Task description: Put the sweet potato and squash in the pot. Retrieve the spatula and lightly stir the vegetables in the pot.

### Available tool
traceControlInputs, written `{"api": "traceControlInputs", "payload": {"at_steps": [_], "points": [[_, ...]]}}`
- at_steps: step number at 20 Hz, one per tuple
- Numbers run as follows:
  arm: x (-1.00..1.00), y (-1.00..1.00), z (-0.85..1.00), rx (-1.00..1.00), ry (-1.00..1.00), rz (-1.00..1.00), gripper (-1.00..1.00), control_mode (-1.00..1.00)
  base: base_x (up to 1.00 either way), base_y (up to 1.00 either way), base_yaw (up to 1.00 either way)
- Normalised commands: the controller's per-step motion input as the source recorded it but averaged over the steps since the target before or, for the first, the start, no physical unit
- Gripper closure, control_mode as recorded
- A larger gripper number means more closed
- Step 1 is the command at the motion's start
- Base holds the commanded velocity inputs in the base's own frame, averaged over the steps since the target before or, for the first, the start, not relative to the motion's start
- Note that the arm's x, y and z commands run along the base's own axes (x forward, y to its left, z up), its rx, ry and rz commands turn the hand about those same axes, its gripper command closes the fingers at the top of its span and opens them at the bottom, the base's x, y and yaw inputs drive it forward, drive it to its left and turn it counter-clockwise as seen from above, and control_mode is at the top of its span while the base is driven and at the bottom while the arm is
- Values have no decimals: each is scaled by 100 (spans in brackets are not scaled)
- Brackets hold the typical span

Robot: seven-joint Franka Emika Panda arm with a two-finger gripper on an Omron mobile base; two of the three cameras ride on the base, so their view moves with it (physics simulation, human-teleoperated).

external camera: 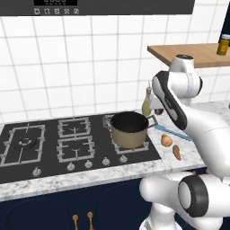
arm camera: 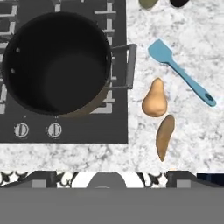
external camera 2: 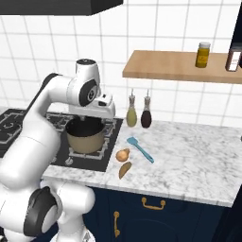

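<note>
Pot [arm camera: 57, 65] empty on hob | squash [arm camera: 154, 99], sweet potato [arm camera: 164, 136], spatula [arm camera: 179, 72] on marble bench [arm camera: 197, 140] | no legible writing | jaws: state indeterminable

One pot [arm camera: 57, 65], one squash [arm camera: 154, 99], one sweet potato [arm camera: 164, 136] and one spatula [arm camera: 180, 71] are present. Two bottles [external camera 2: 132, 116] stand together, and two jars [external camera 2: 203, 55] sit on the shelf [external camera 2: 160, 67].

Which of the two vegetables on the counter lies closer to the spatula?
The squash, the pale pear-shaped one. It lies just beside the teal spatula, while the slimmer brown sweet potato lies beyond it, nearer the counter's front edge.
</note>
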Motion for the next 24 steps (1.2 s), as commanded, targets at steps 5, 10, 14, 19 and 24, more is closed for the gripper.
{"api": "traceControlInputs", "payload": {"at_steps": [5, 10, 14, 19, 24], "points": [[-9, -100, -100, 0, 21, -24, -100, -100, 0, 0, 0], [9, -79, -100, 1, 17, -31, -100, -100, 0, 0, 0], [37, -32, -100, 10, 6, -21, -100, -100, 0, 0, 0], [39, 3, -61, 13, -7, -3, -100, -100, 0, 0, 0], [36, 22, -8, 0, -24, 0, -100, -100, 0, 0, 0]]}}
